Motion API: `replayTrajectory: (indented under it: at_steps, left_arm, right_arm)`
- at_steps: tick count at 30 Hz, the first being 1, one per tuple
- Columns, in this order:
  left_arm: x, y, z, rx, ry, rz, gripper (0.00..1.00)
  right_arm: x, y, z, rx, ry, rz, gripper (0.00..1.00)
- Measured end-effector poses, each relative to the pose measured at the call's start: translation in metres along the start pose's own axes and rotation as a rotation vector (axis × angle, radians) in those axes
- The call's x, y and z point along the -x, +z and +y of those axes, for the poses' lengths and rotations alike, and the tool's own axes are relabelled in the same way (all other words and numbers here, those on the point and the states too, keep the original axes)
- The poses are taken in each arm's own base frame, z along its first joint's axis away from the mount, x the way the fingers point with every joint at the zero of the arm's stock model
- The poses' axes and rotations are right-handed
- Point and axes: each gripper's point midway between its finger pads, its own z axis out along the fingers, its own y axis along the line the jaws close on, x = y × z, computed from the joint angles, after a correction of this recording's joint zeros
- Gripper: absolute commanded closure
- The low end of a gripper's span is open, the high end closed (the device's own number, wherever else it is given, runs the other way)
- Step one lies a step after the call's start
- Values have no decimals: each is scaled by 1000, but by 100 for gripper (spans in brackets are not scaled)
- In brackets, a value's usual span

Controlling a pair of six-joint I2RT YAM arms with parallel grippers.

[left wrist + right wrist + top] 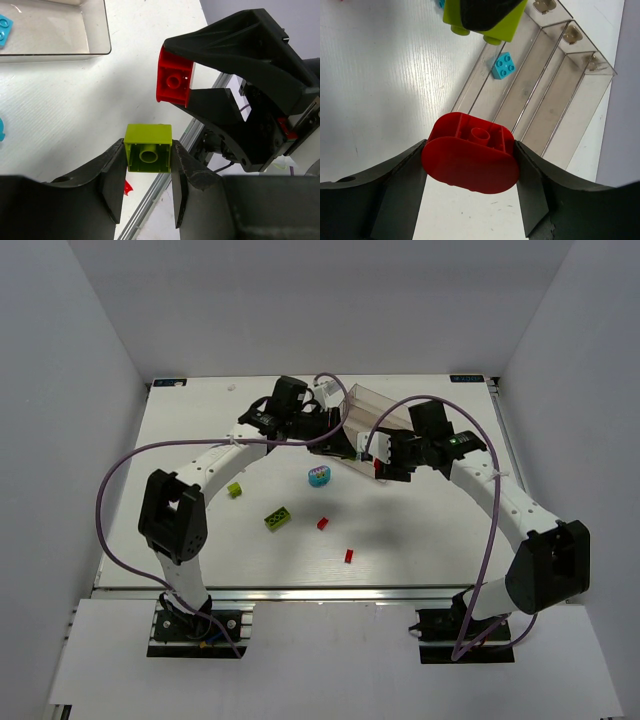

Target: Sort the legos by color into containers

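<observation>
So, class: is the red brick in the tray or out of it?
Out. The right gripper clamps the red brick in the air, outside the tray.

Bright, even light from above casts only soft, faint shadows on the white table [260, 555], with all views fairly sharp.

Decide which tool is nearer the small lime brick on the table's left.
Left. The left tool hangs beyond and right of the small lime brick; the right tool, farther right.
</observation>
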Motion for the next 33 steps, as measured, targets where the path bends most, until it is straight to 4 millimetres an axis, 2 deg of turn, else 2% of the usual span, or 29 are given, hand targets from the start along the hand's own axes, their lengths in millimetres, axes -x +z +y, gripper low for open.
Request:
replayTrajectory:
  at_steps: [5,9,12,14,18,21,22,26,31,33]
  left_arm:
    - [15,-2,4,49,9,-44,100]
    - [61,3,8,113,39,-157,100]
    - [89,21,27,164,24,-225,100]
    - [102,42,49,205,-10,-255,100]
    - [105,86,108,298,-97,-279,100]
    - [95,115,146,351,-148,-270,100]
    - [93,121,152,350,-165,-261,100]
    - [113,128,150,345,-142,-323,100]
    - [121,128,149,337,-129,-356,100]
    - [118,129,149,330,-126,-366,100]
  right_arm:
    - [-8,-4,-10,-58,105,28,100]
    - [-20,-13,-34,-201,306,41,100]
    - [-30,-29,-52,-354,487,36,100]
    - [-38,-40,-63,-448,613,26,100]
    - [-50,-56,-77,-571,817,-22,100]
    - [-57,-62,-76,-605,921,-58,100]
    - [-58,-64,-74,-608,946,-71,100]
    - [-53,-71,-71,-607,999,-132,100]
    - [-46,-71,-67,-577,1016,-182,100]
    - [-44,-70,-66,-564,1018,-191,100]
